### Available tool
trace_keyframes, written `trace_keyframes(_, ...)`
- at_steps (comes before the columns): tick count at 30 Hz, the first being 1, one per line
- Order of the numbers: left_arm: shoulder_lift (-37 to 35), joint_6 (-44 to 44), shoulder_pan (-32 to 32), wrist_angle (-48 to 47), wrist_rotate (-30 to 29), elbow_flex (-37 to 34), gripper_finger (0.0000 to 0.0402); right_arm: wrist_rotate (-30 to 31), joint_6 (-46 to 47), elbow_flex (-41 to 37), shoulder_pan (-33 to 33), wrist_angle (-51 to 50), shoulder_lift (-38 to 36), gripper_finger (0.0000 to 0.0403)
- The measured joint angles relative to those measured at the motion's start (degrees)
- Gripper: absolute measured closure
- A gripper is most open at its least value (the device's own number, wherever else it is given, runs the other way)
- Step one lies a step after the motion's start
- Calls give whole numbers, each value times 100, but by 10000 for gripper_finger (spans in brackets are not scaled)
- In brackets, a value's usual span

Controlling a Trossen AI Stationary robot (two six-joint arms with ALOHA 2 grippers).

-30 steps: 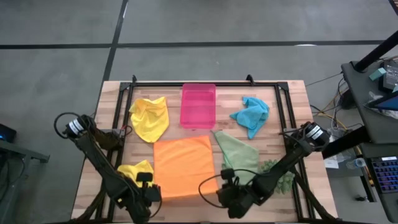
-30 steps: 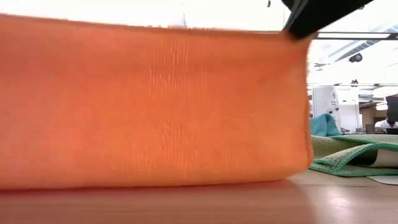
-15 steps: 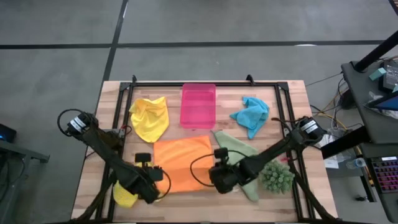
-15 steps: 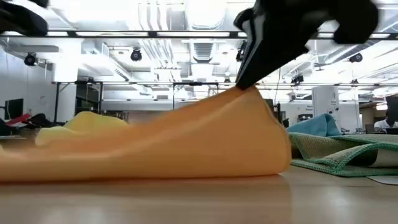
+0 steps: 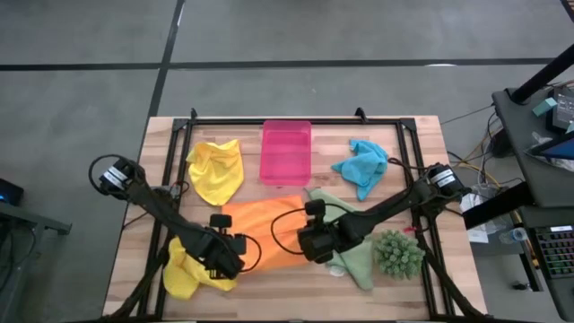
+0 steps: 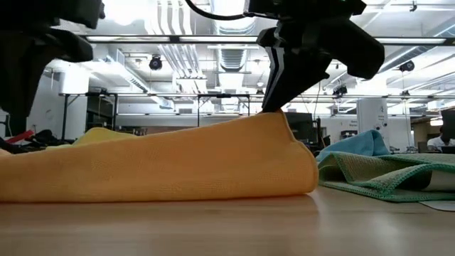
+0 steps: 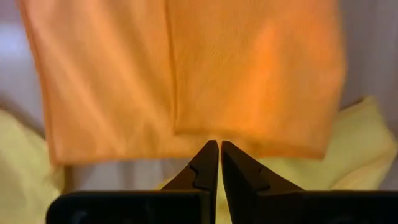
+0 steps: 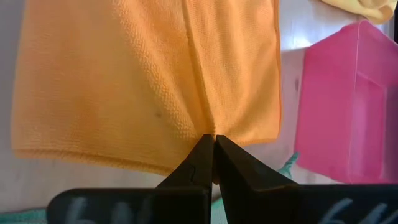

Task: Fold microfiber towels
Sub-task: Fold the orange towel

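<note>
Pinched orange towel [image 5: 269,235] edges hidden, seemingly.

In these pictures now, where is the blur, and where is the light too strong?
Left wrist view: the orange towel is soft and blurred, though the dark jaws look sharp. Right wrist view: the towel's weave is crisp. Low view: the bright ceiling lights turn the arms into dark silhouettes. High view: even light, no glare.

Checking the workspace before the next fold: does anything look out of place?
A spiky green plant sits on the table beside the light green towel, unrelated to folding. The other towels lie crumpled, one yellow towel partly under the left arm.
</note>
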Motion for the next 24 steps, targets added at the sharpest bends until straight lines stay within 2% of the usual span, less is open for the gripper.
trace_keyframes(5, -41, 7, 116, 204, 121, -157, 380, 0, 3, 0, 2, 5, 0, 394)
trace_keyframes(11, -237, -27, 138, 950, 194, -884, 311, -4, 5, 0, 2, 5, 0, 394)
trace_keyframes(15, -268, -140, 168, 1009, -139, -1266, 273, -5, 18, 0, 2, 5, 0, 394)
trace_keyframes(21, -268, 33, 211, 1662, -324, -1683, 265, -7, 47, 0, 2, 8, 0, 394)
trace_keyframes(24, -268, 31, 243, 1695, -346, -1734, 265, -7, 47, 0, 2, 7, 0, 394)
